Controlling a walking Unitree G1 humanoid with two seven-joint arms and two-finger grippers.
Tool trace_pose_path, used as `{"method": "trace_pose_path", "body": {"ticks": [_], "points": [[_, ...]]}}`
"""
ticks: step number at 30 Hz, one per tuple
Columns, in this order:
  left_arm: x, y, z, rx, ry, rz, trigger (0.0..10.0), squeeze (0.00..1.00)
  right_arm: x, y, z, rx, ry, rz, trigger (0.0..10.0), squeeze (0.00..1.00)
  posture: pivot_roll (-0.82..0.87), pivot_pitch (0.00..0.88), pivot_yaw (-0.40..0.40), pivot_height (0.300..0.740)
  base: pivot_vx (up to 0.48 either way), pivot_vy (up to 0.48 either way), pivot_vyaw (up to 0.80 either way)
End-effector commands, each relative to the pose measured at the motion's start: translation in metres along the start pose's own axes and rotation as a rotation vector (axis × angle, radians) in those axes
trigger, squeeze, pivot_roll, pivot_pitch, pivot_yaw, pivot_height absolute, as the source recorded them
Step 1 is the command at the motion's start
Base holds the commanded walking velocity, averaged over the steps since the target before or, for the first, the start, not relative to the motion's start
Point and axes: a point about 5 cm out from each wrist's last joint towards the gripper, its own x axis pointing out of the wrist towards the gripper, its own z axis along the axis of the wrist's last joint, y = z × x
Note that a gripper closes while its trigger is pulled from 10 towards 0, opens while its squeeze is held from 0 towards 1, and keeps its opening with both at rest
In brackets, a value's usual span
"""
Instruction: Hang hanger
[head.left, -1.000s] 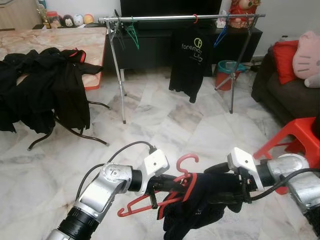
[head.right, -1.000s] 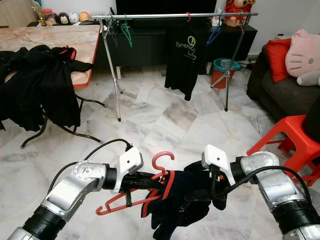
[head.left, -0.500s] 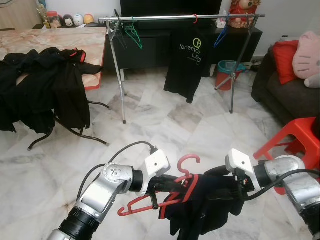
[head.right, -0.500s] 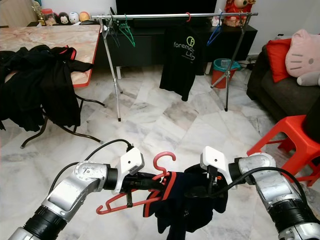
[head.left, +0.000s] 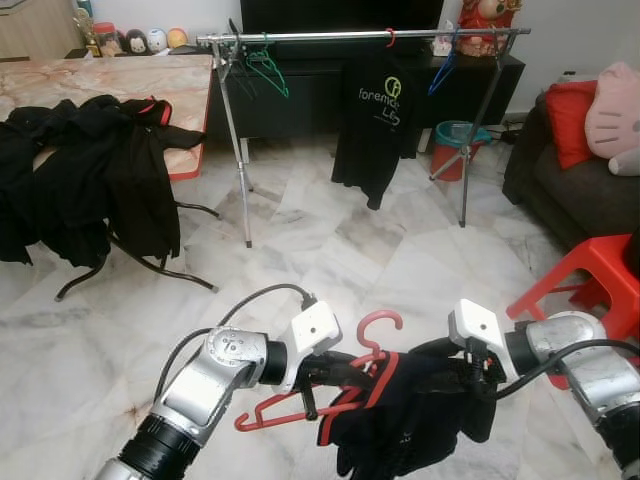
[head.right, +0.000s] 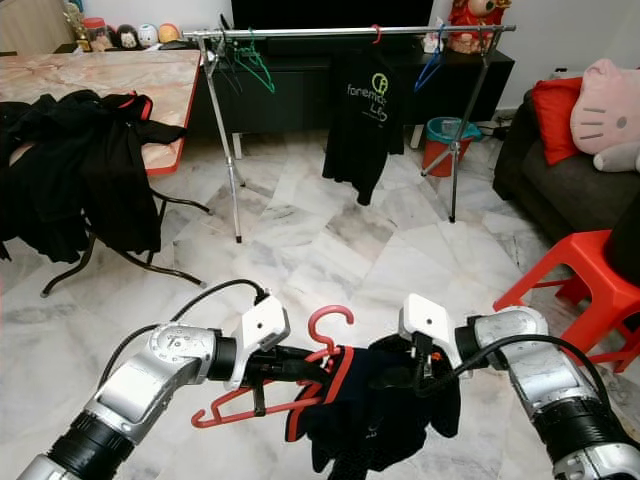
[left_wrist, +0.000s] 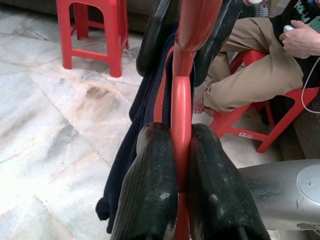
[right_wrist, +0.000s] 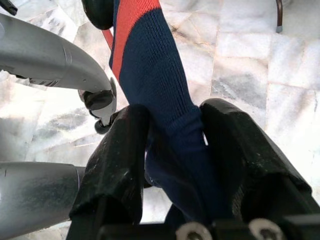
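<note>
Low in front of my chest, above the pale marble-tile floor (head.left: 330, 250): one red plastic coat hanger (head.left: 345, 385), hook upward, carrying a dark navy garment with red trim (head.left: 410, 420). My left gripper (left_wrist: 181, 150) has both black fingers pressed together on the hanger's red bar, as the left wrist view shows plainly. My right gripper (right_wrist: 172, 150) pinches a fold of the navy cloth between its two fingers, not the hanger itself. Destination: a silver metal clothes rail on tripod legs (head.left: 360, 36), well apart across the room, already bearing a black printed T-shirt (head.left: 380, 120) and a green hanger (head.left: 265, 68). Hazards, as I judge them: the garment sits bunched and uneven, so it could slide off the hanger if my right gripper lets go too soon; my left hold is a narrow pinch on smooth plastic, so the hanger might twist under the cloth's weight; a red plastic stool (head.left: 590, 280) stands near my right arm and could be knocked when walking; a seated person (left_wrist: 250, 75) is close by.
</note>
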Motion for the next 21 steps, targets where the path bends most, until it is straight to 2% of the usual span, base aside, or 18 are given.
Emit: {"method": "trace_pose_path", "body": {"ticks": [1,21], "points": [[0.0012,0.0033,0.0177,0.047,-0.053,0.001,10.0,0.00,0.0039,0.0017,-0.0004,-0.001,0.000,0.017,0.0,0.00,-0.16,0.000,-0.059,0.732,0.000,0.000,0.00],[0.0026,0.0032,0.0208,0.049,-0.063,-0.004,10.0,0.00,0.0095,0.0033,0.0002,0.008,-0.015,0.032,0.0,0.00,-0.16,0.000,-0.065,0.732,0.000,0.000,0.00]]}}
